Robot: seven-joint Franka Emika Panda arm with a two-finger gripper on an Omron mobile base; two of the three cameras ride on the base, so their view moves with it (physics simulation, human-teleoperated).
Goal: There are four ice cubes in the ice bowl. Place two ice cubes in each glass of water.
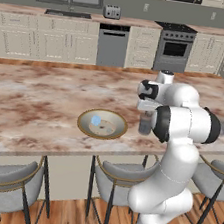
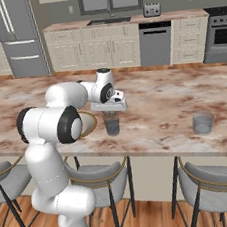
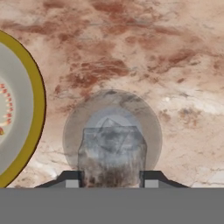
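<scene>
Gripper (image 3: 112, 181) hangs straight over the near glass (image 3: 112, 131), jaws clamped on an ice cube (image 3: 112, 151) that sits between the tips above the glass mouth. Ice bowl (image 3: 30, 105) lies at 9 o'clock of that glass, one pale blue cube (image 1: 96, 120) visible inside; second glass (image 2: 203, 122) stands well apart at 3 o'clock. Step in hand looks like the drop: next call is to part the jaws while centred over the rim.

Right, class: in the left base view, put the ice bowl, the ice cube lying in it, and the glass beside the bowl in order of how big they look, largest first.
1. The ice bowl, by far the widest.
2. The glass just right of it, partly hidden by the arm, so its full size is unsure.
3. The pale blue ice cube inside the bowl, smallest.
</scene>
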